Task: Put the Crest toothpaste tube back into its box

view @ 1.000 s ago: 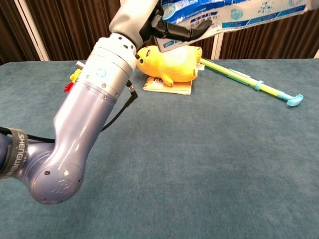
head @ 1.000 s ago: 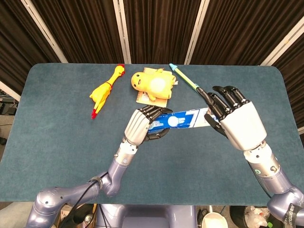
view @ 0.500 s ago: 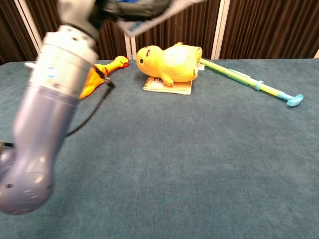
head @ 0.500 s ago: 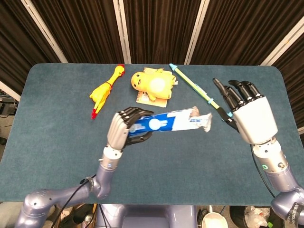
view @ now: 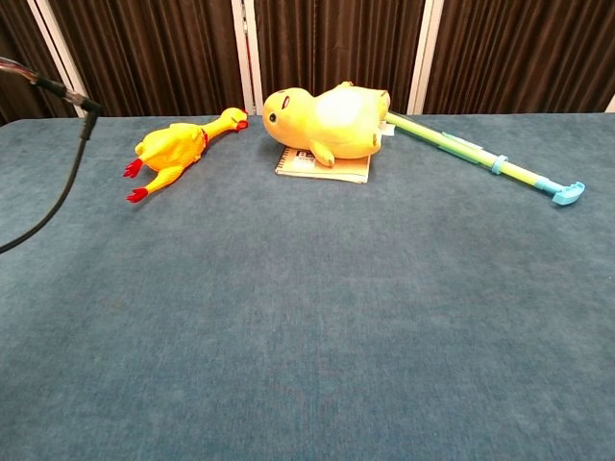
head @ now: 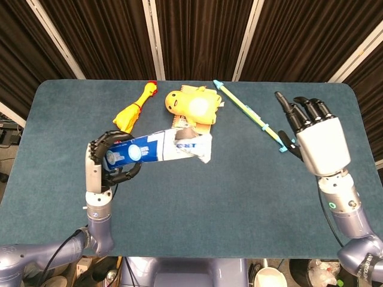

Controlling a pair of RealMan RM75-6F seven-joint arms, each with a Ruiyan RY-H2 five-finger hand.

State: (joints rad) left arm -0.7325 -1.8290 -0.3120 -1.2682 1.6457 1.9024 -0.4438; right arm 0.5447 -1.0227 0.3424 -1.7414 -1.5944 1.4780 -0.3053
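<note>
- You have swung your left hand (head: 109,162) well to the left since half a second ago, carrying the toothpaste box (head: 157,147) with it; your left arm no longer shows in the chest view at all.
- The box now runs left to right in the head view, its far end slightly higher, that end pointing right, below the yellow plush duck (head: 192,106).
- It is a long blue and white carton with a round white mark near the gripped end; the free end looks open, with crumpled white flaps.
- Your left hand's fingers curl around the box's left end, holding it up above the table (view: 384,317).
- Your right hand (head: 318,139) holds nothing, fingers spread and upright, and has drawn a little further right, beside the long green and blue stick (head: 248,115).
- I cannot tell whether the tube is inside the box.
- The rubber chicken (view: 171,151) and the notebook (view: 323,167) under the duck lie as before.
</note>
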